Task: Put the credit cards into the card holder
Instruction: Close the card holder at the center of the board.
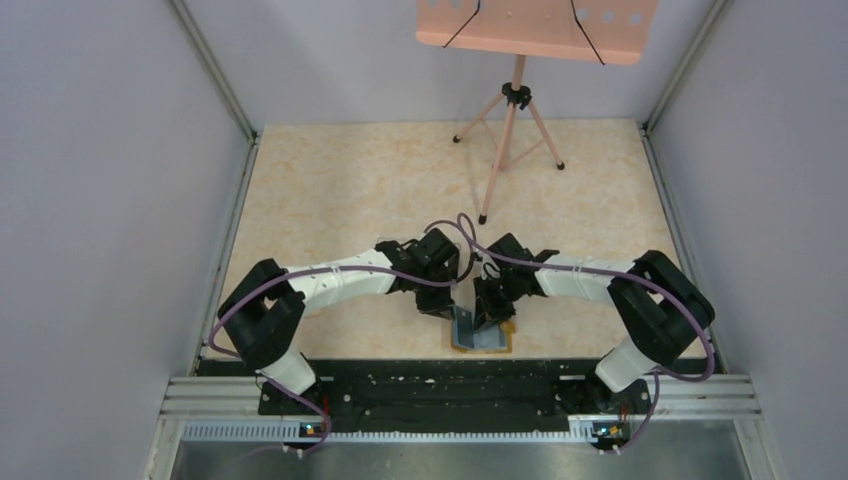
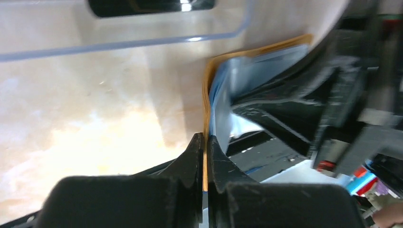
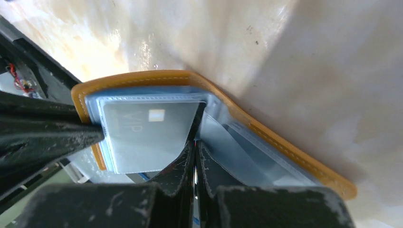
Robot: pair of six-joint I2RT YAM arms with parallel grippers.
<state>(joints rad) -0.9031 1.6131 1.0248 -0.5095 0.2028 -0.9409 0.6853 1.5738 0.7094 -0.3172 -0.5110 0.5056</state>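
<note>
Thin, stiff and likely slick, the card (image 3: 142, 137) sits in a pocket of the floppy card holder (image 3: 266, 132) on the table (image 1: 350, 180), left fingers (image 2: 190, 161) pinching the holder's orange rim, right fingers (image 3: 176, 166) closed together at the card's edge, its best hold.

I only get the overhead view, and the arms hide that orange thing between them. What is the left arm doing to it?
Observer: The left gripper pinches the orange edge of the open card holder.
Visitor: Is anything inside?
Observer: Yes, the right wrist view shows a grey card marked VIP in a blue-grey pocket.
Visitor: And the right arm?
Observer: The right gripper has its fingers nearly together at that card's edge; what they pinch, I cannot tell.
</note>
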